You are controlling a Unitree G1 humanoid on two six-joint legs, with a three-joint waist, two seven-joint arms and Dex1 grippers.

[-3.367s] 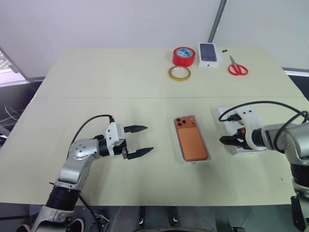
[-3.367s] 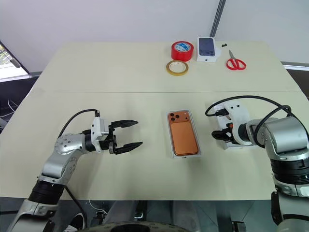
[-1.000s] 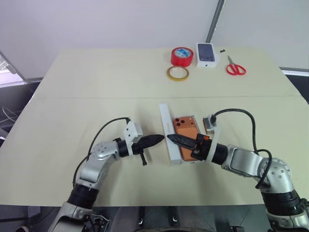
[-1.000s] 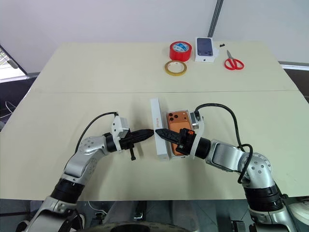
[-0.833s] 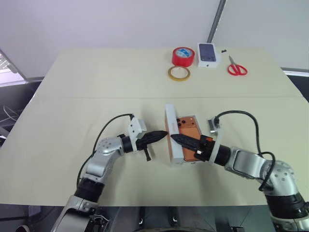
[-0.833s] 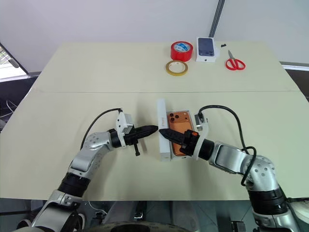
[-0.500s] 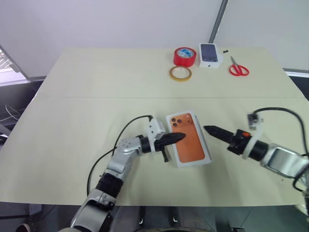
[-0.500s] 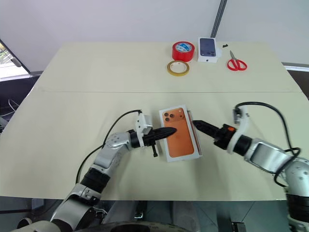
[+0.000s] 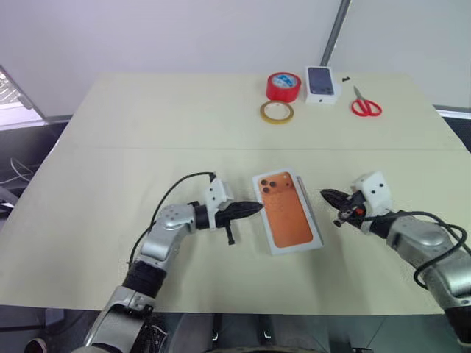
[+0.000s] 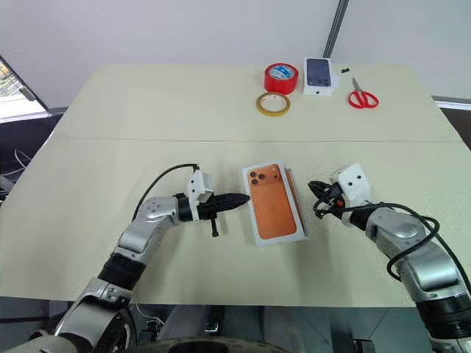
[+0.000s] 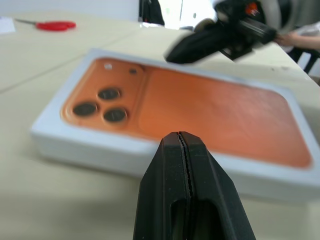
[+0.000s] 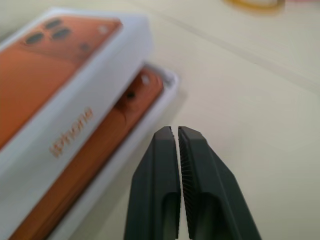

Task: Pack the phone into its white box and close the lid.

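Matt white cardboard lid (image 9: pixel 291 220), smooth orange print; satin orange phone (image 12: pixel 95 145) in white box (image 12: pixel 125 150); ribbed black plastic fingers (image 12: pixel 197 165); matt beige table (image 9: pixel 184 125).

A red tape roll (image 9: pixel 282 85) sits at the far side of the table (image 9: pixel 132 132), with a tan tape ring (image 9: pixel 276 112) just in front of it. Beside the red roll lies a small white box printed with a dark phone (image 9: pixel 322 80), then red-handled scissors (image 9: pixel 364 105), all well beyond the grippers.

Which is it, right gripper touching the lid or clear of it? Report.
Apart. In the right eye view, bare table shows between the right gripper and the lid; the right wrist view shows its shut fingertips short of the box.
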